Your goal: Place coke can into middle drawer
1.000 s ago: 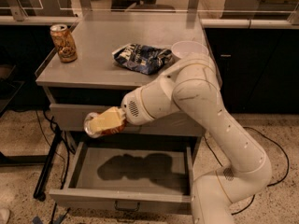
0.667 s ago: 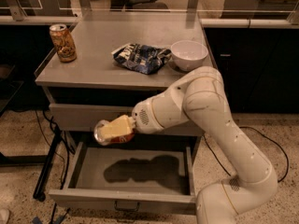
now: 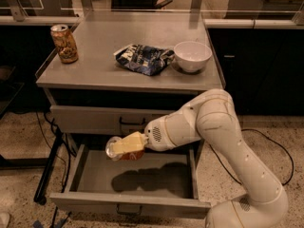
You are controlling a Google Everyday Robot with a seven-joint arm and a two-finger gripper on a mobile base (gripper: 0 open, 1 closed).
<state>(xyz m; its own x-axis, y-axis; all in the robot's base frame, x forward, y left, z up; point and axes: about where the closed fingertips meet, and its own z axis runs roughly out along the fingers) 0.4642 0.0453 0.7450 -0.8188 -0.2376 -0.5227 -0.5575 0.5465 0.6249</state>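
Note:
My gripper (image 3: 124,147) hangs over the back left part of the open middle drawer (image 3: 95,182), its pale fingers shut on the coke can (image 3: 119,152). The can lies on its side in the grasp, silver top pointing left, with only a strip of red showing under the fingers. It is held above the drawer floor, and its shadow falls on the grey bottom below. The white arm reaches in from the right.
On the cabinet top stand a brown-gold can (image 3: 64,43) at the left, a blue chip bag (image 3: 144,58) in the middle and a white bowl (image 3: 192,55) at the right. A closed drawer front (image 3: 95,119) with a black handle sits above the open one. Cables trail on the floor left.
The arm has swung right and lower, carrying the can from in front of the upper drawer front down over the open drawer.

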